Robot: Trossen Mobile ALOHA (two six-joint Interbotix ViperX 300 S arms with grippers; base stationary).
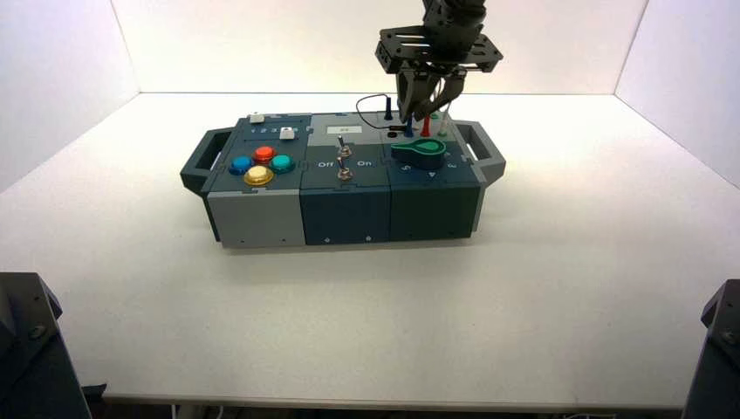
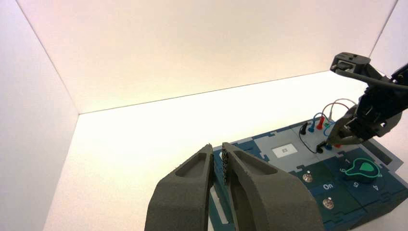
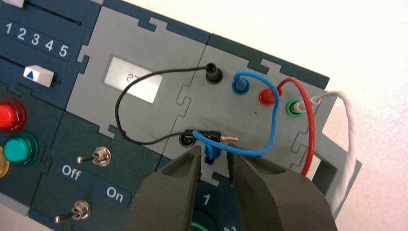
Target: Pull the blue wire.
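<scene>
One right gripper [image 3: 214,161] straddles one blue wire [image 3: 272,126], fingers parted.

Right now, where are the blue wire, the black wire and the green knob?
blue wire [image 3: 274,120]: right wrist view, on its looping cable.
black wire [image 3: 117,108]: right wrist view, on its curved cable.
green knob [image 1: 418,154]: high view, on its top.

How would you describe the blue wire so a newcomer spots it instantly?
Find the box, then its grey socket panel beyond the green knob. The blue wire loops between two blue plugs, one between the right gripper jaws; neighbouring wires are black, red and white.
</scene>
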